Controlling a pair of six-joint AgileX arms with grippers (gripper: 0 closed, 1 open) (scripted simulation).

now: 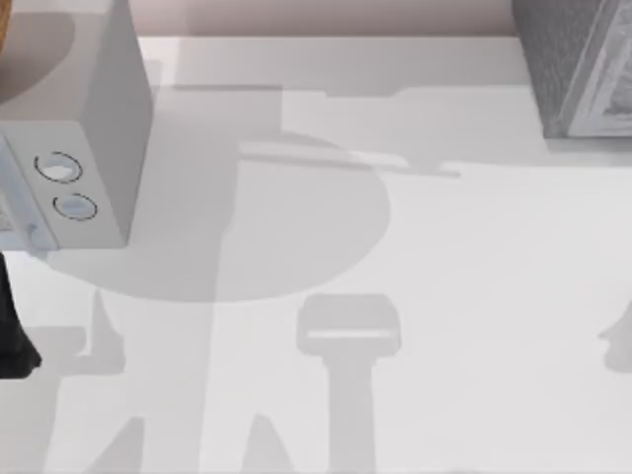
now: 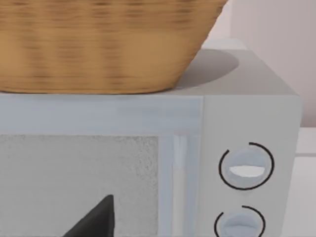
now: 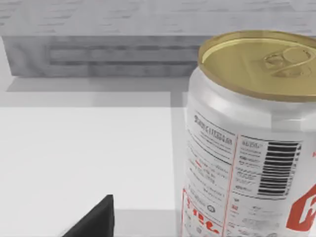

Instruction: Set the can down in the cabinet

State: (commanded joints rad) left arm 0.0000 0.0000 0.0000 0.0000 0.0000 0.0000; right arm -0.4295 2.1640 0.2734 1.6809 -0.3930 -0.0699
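Silver can (image 3: pixel 247 143) with gold lid stands upright beside my right wrist, grey cabinet (image 3: pixel 98 54) behind it.
Whether my grip holds it, I cannot tell.

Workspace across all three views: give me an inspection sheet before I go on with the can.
Surface: white table, crossed by grey shadows of the arms.
Job's things: can, silver with a gold lid, upright, close to the right wrist camera; grey cabinet at the table's far right corner, its front also behind the can in the right wrist view.
Clutter: microwave at the table's left with two round knobs; wicker basket resting on top of it.
End effectors: a dark finger of the left one faces the microwave door; a dark finger of the right one lies beside the can.
Cables: nothing seen.
Surroundings: pale wall behind the table.
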